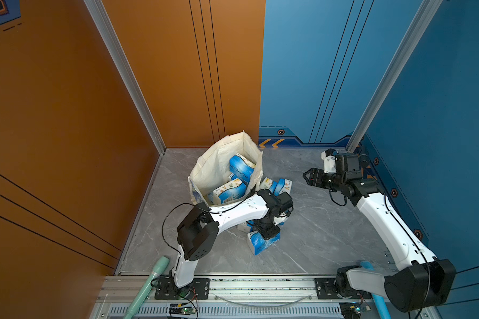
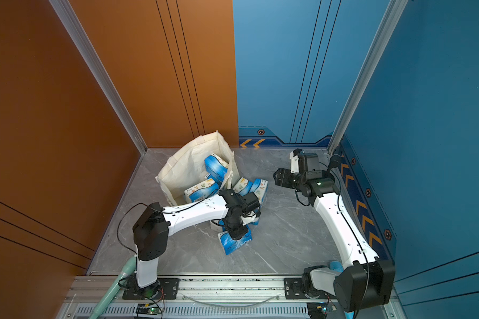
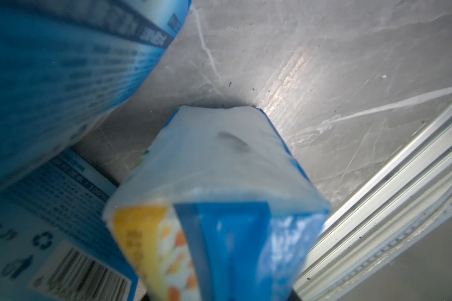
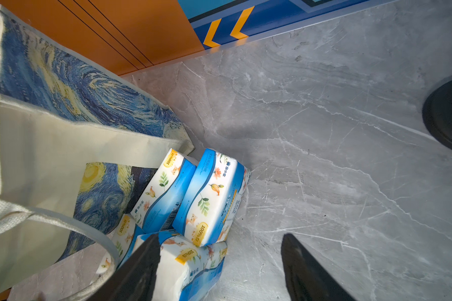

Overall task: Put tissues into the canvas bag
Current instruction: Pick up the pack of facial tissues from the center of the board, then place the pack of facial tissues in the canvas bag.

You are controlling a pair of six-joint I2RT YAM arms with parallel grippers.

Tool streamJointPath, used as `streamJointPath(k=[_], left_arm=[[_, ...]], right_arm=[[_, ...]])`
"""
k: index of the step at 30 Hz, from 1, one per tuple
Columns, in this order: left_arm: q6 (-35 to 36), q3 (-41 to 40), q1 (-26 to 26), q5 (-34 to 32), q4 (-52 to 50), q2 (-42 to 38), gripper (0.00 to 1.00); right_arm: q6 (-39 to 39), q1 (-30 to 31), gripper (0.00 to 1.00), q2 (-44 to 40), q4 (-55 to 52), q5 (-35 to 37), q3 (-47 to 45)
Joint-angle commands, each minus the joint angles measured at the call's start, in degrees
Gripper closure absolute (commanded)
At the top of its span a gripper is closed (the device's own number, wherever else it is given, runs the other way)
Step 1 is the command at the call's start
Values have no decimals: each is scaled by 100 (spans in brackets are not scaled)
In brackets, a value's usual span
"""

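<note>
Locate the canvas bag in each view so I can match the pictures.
Top view: canvas bag centre, against the back wall.
Top view: left of centre.
Left wrist: not in it.
Right wrist: close up, beside loose tissues.
Shared landmark: yellow chevrons behind the bag, except left wrist.

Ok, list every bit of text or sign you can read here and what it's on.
"100%": yellow label on the tissue pack beside the canvas bag.
"100%": yellow tag on the neighbouring pack.
Chinese brand characters on both: too small to read.
Barcode digits and fine print, left wrist view: blurred.
Wall chevrons: arrows, no words.
</note>
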Motion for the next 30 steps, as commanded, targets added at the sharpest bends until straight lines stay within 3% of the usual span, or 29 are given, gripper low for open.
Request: streamJointPath(k=[1, 9, 14, 21, 27, 30], left_arm=[[-76, 68, -11, 218, -263, -661, 70], [-70, 355, 99, 779, -256, -2116, 69], [-59, 1204, 317, 498, -226, -2642, 68], [-24, 2576, 1227, -673, 43, -2610, 64], [-120, 2944, 2297, -1488, -427, -2158, 60], [-160, 2935, 2561, -1614, -703, -1886, 61]], right_arm=[[-26, -51, 25, -174, -10, -20, -78], [-5, -33, 25, -203, 14, -28, -66], [31, 26, 25, -187, 76, -46, -60], [42, 189, 25, -112, 140, -51, -16], [-38, 195, 25, -84, 96, -30, -22], [-56, 196, 25, -39, 78, -67, -24]])
